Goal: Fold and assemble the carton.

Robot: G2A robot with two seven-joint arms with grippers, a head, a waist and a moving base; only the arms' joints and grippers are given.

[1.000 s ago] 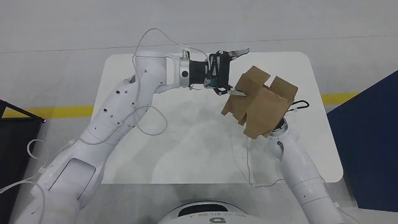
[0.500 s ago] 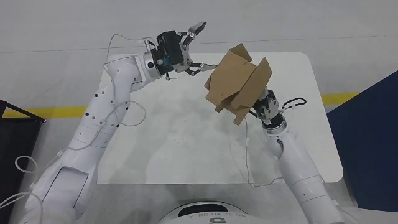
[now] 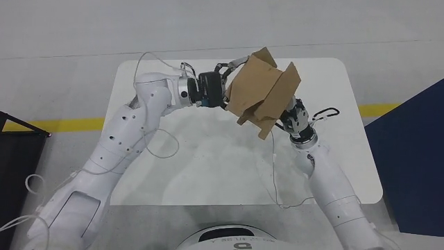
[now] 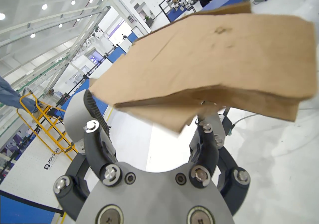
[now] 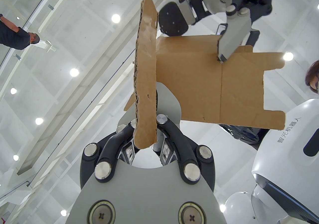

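Observation:
A brown cardboard carton [image 3: 260, 90], partly folded with its flaps sticking out, hangs in the air over the back right of the white table [image 3: 208, 173]. My right gripper [image 3: 290, 114] holds it from below, shut on one corrugated flap [image 5: 145, 73] between its pads [image 5: 147, 133]. My left gripper [image 3: 227, 83] is open at the carton's left side. The carton's [image 4: 211, 60] edge lies across the gap of my left gripper [image 4: 149, 120]. One left finger [image 5: 234, 35] touches the panel [image 5: 199, 80] near a crease.
A blue block [image 3: 416, 153] stands off the table's right edge and a black frame [image 3: 14, 153] off its left. Loose white cables [image 3: 166, 139] hang along both arms. The table's front and left parts are bare.
The right gripper turned the carton toward the back a second ago, then held it. The left gripper swung away to the back left, then came in against the carton's left side.

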